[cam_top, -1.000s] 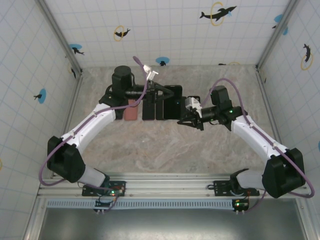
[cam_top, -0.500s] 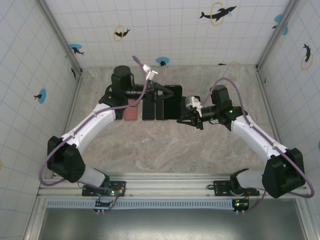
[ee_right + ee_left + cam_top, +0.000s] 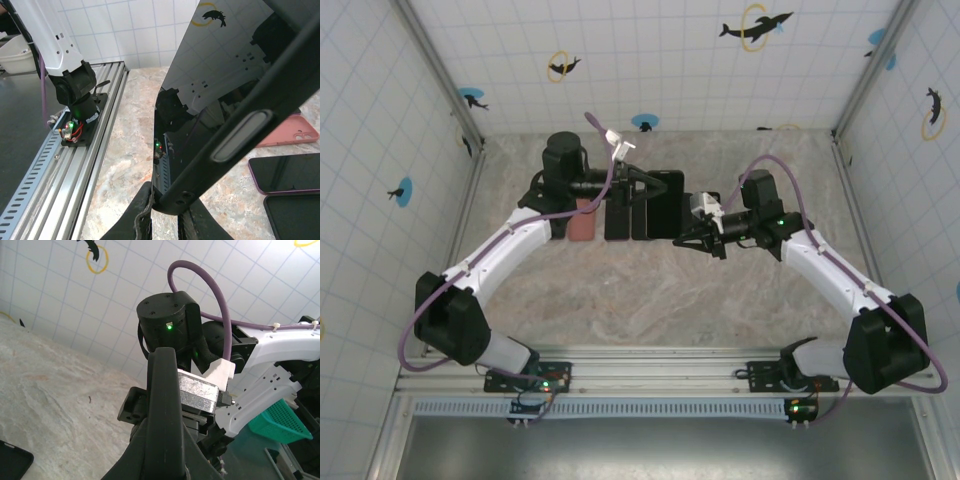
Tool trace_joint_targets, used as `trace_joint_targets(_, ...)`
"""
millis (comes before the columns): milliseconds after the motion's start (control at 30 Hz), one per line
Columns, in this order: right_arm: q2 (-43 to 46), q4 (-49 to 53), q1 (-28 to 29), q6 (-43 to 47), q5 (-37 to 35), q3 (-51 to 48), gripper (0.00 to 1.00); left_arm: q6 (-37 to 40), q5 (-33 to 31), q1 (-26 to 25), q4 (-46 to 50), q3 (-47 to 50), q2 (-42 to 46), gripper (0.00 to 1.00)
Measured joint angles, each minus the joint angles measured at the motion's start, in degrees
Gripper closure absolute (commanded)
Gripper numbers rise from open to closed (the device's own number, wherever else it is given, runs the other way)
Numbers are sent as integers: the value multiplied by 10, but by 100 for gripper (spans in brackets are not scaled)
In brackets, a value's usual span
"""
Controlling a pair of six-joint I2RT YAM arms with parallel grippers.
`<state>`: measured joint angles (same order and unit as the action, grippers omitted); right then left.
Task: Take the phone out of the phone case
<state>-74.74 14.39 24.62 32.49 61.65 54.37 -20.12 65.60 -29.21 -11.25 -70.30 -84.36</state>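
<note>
A black phone in a black phone case [image 3: 665,203] is held off the table by my left arm, tilted on edge. In the right wrist view the phone's glossy screen [image 3: 210,85] faces left, and the case's rim [image 3: 280,85] with its side button runs diagonally. My right gripper [image 3: 167,207] is part open at the lower corner of the cased phone. My left gripper [image 3: 165,455] is shut on the case's edge [image 3: 164,400], which stands upright between its fingers. From above, the left gripper [image 3: 642,190] grips the far left side and the right gripper [image 3: 682,228] is at the near right corner.
A pink case [image 3: 582,225] and a dark phone [image 3: 618,215] lie on the table left of the held one. The right wrist view shows the pink case [image 3: 285,135], a purple-rimmed phone [image 3: 287,172] and a black one [image 3: 295,215]. A green basket [image 3: 277,422] sits beyond the table.
</note>
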Motion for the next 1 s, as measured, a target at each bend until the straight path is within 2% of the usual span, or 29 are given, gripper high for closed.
trace_joint_targets(467,-6,-6,-3,-14,10,0,89,-11,5,0,-15,2,0,100)
trace_joint_targets(1000,19,-75,-5,-67,-68,-11,93,-10,-6,-1,-62,2,-2,100)
